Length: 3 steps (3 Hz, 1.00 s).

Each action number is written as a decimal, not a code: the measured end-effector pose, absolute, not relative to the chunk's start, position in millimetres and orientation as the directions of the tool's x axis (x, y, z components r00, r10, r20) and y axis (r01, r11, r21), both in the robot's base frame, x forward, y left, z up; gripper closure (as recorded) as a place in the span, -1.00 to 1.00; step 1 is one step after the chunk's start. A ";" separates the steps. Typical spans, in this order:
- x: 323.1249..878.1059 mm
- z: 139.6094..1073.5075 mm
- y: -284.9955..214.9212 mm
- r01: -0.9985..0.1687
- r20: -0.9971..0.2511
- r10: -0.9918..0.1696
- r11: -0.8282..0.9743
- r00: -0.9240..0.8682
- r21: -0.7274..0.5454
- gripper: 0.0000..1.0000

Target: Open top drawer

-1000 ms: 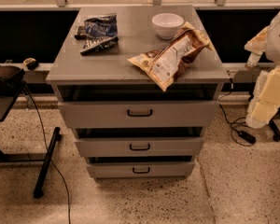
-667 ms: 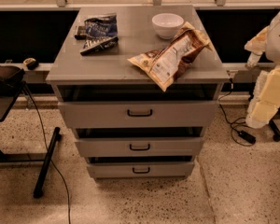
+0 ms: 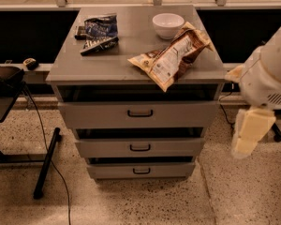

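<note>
The arm has moved down in the last second. The pale cream gripper (image 3: 250,132) hangs at the right edge of the frame, well apart from the cabinet; it is open. So the pull is not yet begun. The wide grey metal top drawer (image 3: 187,116) sits at the centre, flat and smooth, with a small black loop handle (image 3: 140,113). Above it lies a crinkled brown snack bag (image 3: 171,55).

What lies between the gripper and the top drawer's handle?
Camera view: nothing. The gripper hangs right of the cabinet; only floor and bare front of the top drawer precede its handle.
</note>
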<state>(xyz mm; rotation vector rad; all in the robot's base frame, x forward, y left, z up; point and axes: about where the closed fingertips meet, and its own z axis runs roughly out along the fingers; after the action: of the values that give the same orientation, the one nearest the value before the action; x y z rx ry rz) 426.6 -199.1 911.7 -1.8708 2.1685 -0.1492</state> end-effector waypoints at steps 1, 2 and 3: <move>425.3 894.5 -193.3 -0.963 -0.140 -0.983 0.146 -0.116 -0.228 -1.00; 450.5 862.1 -175.2 -0.975 -0.215 -0.972 0.134 -0.095 -0.178 -1.00; 483.8 804.9 -155.5 -0.985 -0.343 -0.938 0.099 -0.044 -0.144 -1.00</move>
<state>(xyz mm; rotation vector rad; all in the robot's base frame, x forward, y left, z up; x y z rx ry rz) 483.8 -155.5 804.9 -1.8901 2.0362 0.1840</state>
